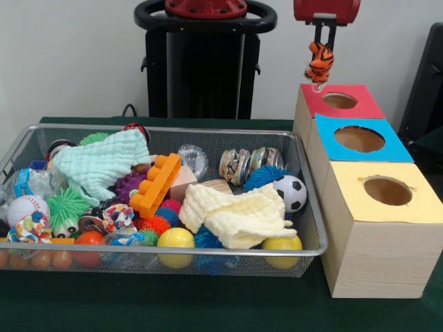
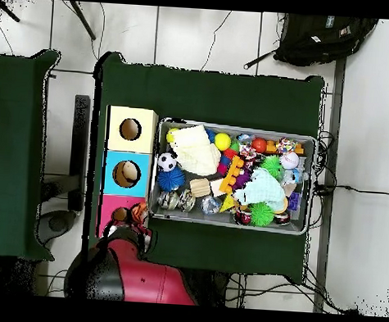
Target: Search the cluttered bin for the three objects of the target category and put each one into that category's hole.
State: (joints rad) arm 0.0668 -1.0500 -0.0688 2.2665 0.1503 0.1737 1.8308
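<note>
On the green table (image 1: 208, 315), at the left, sits the wire bin (image 1: 304, 200), heaped with toys: a mint cloth (image 1: 97, 162) over the left pile, an orange brick (image 1: 156, 183) leaning beside it, a cream cloth (image 1: 242, 216) slumped towards the right with a small football (image 1: 291, 192) just behind it (yellow balls press against the front mesh). Next comes the wooden box (image 1: 374, 256), touching the bin's right side, with its yellow hole (image 1: 387, 190) nearest, blue hole (image 1: 359, 138) in the middle and red hole (image 1: 340, 101) farthest. Above the red hole hangs the gripper (image 1: 321, 48), clamped on a striped tiger toy (image 1: 320, 62), which dangles clear of the box.
</note>
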